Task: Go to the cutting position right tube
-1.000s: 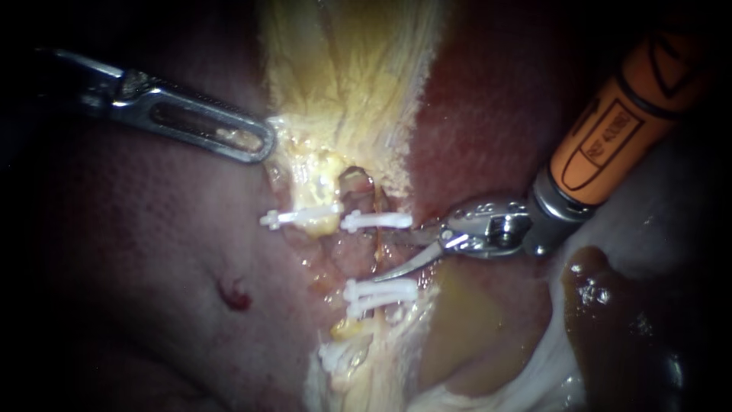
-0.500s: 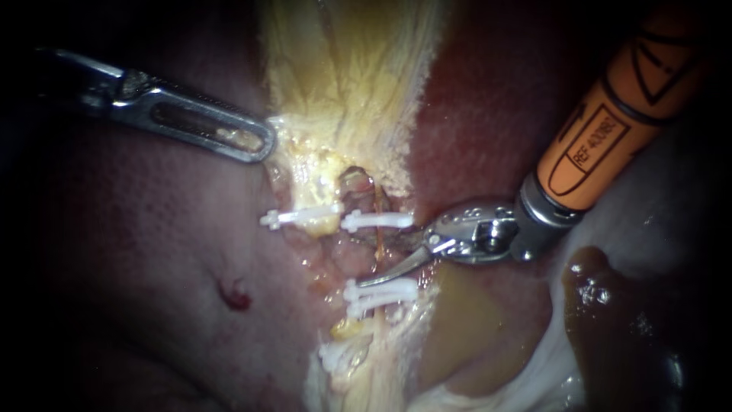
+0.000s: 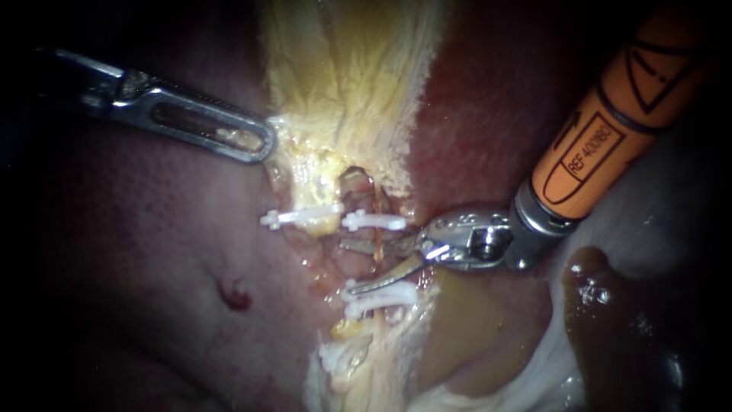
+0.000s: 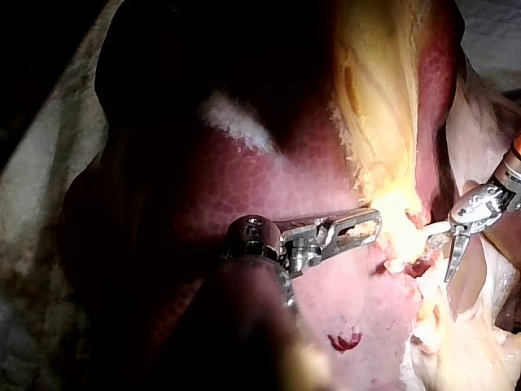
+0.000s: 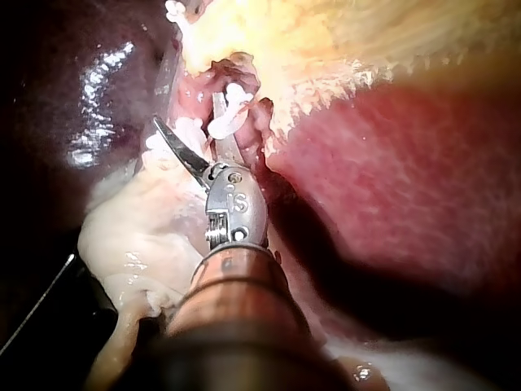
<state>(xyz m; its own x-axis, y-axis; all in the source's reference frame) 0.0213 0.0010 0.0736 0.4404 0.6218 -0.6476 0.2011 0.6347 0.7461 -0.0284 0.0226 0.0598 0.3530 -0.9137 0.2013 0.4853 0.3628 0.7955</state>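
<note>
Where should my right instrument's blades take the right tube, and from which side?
Probably take the right tube on its bare stretch between the upper clip and the lower clips, from the endoscope view's right: it runs up-down there, so the right instrument's open blades straddle it crosswise.

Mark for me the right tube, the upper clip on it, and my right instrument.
upper clip (image 3: 375,221): endoscope view, middle of its white bar.
right tube (image 3: 376,235): endoscope view, bare stretch just below that clip.
right instrument (image 3: 347,267): endoscope view, midway between its open tips.
</note>
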